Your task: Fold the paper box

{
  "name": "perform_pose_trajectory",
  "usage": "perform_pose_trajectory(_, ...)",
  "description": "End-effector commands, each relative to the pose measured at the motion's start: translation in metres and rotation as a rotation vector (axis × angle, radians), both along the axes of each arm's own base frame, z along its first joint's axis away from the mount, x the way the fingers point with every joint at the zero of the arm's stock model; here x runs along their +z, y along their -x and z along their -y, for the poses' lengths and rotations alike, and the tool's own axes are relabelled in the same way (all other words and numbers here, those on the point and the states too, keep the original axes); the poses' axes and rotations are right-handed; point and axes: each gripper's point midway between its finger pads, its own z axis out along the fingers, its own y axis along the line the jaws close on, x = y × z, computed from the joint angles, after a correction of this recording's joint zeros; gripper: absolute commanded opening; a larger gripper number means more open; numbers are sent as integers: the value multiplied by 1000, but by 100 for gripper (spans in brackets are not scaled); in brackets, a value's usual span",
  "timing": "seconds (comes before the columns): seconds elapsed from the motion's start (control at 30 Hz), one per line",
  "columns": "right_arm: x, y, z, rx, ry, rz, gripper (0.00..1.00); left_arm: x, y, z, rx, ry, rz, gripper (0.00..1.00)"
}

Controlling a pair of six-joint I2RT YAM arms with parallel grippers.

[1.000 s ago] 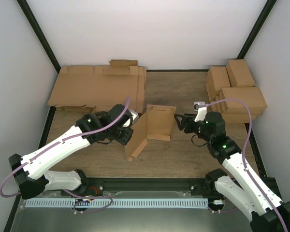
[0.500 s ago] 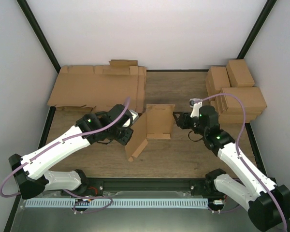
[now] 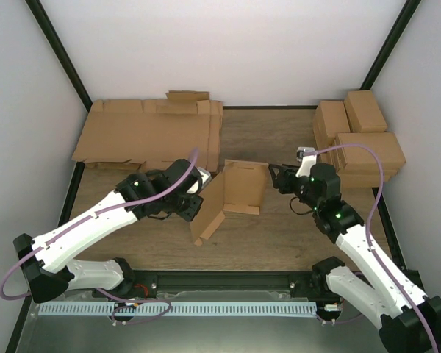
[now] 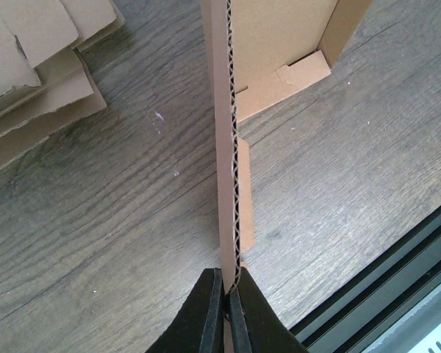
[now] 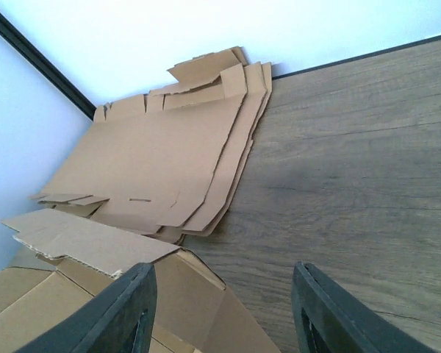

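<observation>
The paper box (image 3: 235, 193) is plain brown cardboard with a wavy corrugated line along its cut edge, and the pile of flat sheets (image 3: 147, 134) and the stacked closed boxes (image 3: 361, 140) are the same brown. The table (image 3: 279, 228) is grey-brown wood grain. The left arm (image 3: 88, 224) and right arm (image 3: 367, 257) are white with black joints, green lights and lilac cables (image 3: 356, 154).

The paper box (image 4: 222, 132) is matt brown corrugated cardboard, and its cut edge shows wavy fluting between two liners. The table (image 4: 103, 213) has a dull, grey-brown wood grain. The piled flat sheets (image 5: 147, 154) are the same matt cardboard with ragged edges. The right gripper (image 5: 222, 294) has smooth black fingers (image 5: 125, 316) with a faint sheen.
</observation>
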Motion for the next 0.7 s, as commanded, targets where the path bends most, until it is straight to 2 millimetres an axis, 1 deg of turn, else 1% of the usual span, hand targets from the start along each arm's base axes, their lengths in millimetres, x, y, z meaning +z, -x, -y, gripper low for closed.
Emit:
perform_pose_trajectory(0.0, 11, -6, 0, -5, 1, 26, 52, -2, 1, 4, -22, -5, 3, 4)
perform_pose_trajectory(0.1, 4, -9, -11, 48, 2, -4, 52, -3, 1, 4, -22, -8, 3, 4)
perform_pose_trajectory(0.33, -17, -10, -27, 135, 11, -68, 53, -4, 2, 5, -28, -11, 2, 4)
perform_pose_trajectory(0.43, -24, -10, -29, 149, 23, -92, 53, -3, 2, 5, -29, -13, 7, 4)
perform_pose_trajectory(0.53, -28, -8, -27, 141, 37, -102, 53, -2, 1, 5, -30, -12, 10, 4)
perform_pose_trajectory(0.67, -28, -4, -20, 121, 56, -96, 53, -2, 0, 4, -29, -24, 16, 4)
